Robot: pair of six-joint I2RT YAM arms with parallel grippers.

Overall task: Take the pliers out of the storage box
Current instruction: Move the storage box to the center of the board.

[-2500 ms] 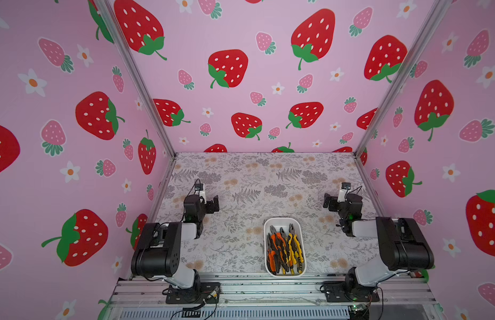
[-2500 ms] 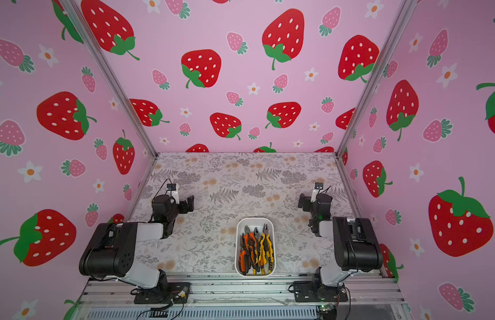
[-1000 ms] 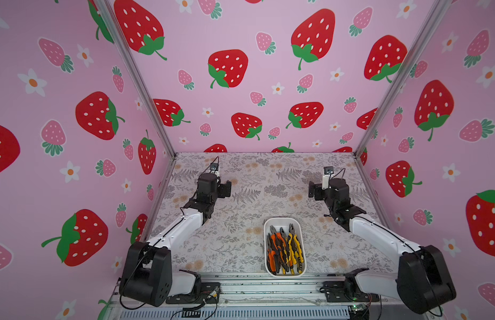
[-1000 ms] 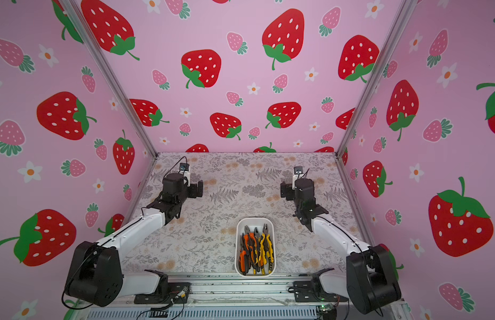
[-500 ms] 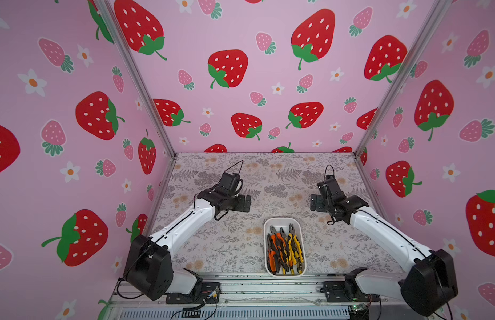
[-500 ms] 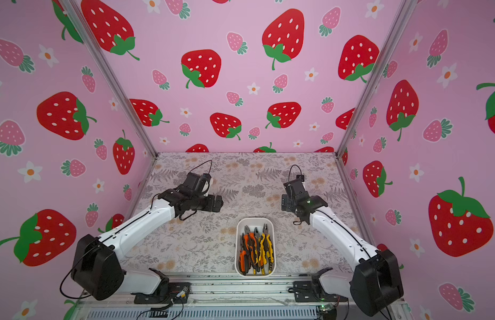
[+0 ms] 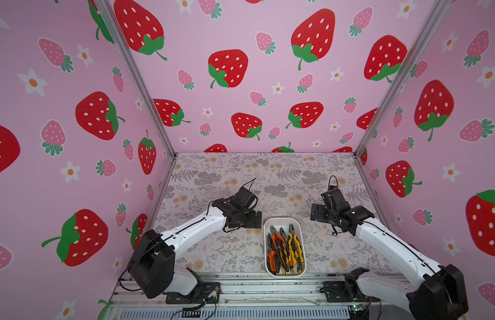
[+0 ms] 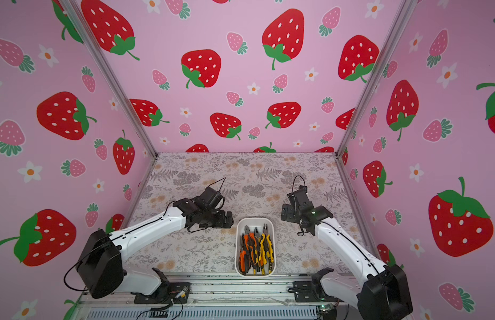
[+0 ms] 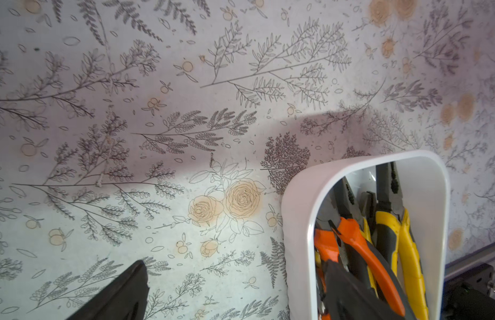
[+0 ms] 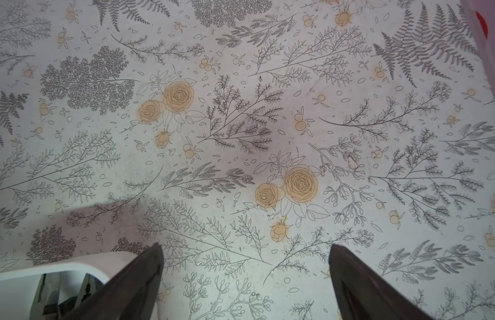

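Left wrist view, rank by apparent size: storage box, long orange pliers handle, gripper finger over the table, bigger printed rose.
1. storage box, though cropped.
2-3. orange pliers handle and gripper finger: they look alike; the finger is cropped and nearest the camera, so unranked.
4. bigger printed rose.

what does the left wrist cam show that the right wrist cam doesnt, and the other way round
Only the left wrist view: the orange and yellow handles of the pliers lying inside the storage box, plus a bit of the metal rail at the table's edge.
Only the right wrist view: the right gripper, its jaws spread wide over bare table and holding nothing, and a sliver of pink wall.
Both: the floral table and the white storage box, though the right wrist view catches just one corner of it.
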